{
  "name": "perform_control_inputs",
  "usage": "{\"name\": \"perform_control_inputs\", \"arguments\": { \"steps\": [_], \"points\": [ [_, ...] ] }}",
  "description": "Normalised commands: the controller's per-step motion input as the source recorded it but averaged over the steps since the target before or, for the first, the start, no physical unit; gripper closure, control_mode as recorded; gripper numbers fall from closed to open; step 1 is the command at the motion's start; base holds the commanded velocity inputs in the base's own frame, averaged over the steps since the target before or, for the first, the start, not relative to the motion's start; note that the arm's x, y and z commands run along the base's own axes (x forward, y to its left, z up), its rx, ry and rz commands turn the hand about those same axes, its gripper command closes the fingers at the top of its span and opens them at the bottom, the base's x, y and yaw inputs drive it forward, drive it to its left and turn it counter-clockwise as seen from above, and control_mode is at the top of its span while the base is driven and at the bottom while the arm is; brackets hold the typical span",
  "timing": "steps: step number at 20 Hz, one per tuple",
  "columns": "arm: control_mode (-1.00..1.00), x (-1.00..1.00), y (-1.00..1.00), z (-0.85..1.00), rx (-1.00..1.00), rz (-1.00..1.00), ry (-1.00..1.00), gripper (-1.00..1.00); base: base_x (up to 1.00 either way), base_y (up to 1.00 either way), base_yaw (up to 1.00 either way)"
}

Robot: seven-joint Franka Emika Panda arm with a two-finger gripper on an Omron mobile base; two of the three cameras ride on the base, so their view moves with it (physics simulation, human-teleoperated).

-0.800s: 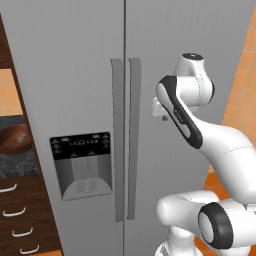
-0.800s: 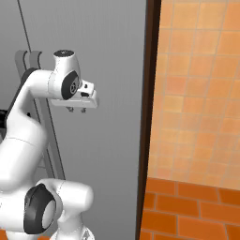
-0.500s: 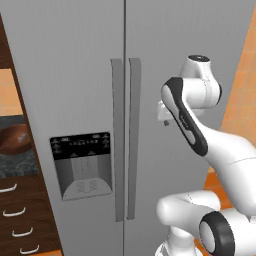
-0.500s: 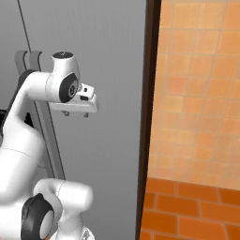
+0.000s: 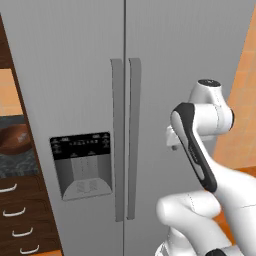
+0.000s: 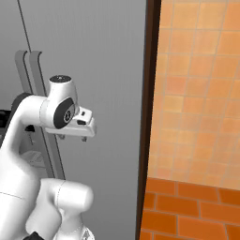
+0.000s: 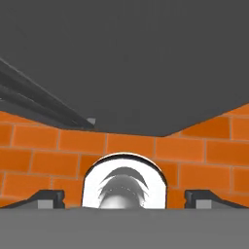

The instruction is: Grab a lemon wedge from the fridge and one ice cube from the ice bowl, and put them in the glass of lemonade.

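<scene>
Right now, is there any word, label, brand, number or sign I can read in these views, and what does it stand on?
None can be read.
Dispenser panel on the left door of the fridge: rows of small pale marks, too small and blurred to read.
Fridge doors, handles, brick floor and tiled wall: no text or signs.

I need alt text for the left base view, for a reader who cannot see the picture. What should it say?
A tall silver-grey fridge stands closed, with two long vertical handles at its middle and a black dispenser panel on the left door. The white robot arm rises at lower right before the right door. At far left, a reddish-brown ice bowl sits above dark drawers.
</scene>
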Motion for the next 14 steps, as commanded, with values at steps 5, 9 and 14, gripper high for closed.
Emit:
{"name": "perform_control_inputs", "arguments": {
  "steps": [5,9,14],
  "points": [
    [-1.0,-0.55,0.12,-0.59,0.0,0.0,0.0,-1.0,0.0,0.0,0.0],
    [-1.0,-0.43,0.48,-0.5,0.0,0.0,0.0,-1.0,0.0,0.0,0.0],
    [-1.0,-0.04,0.08,0.03,0.0,0.0,-0.11,-1.0,0.0,0.0,0.0]
  ]
}}
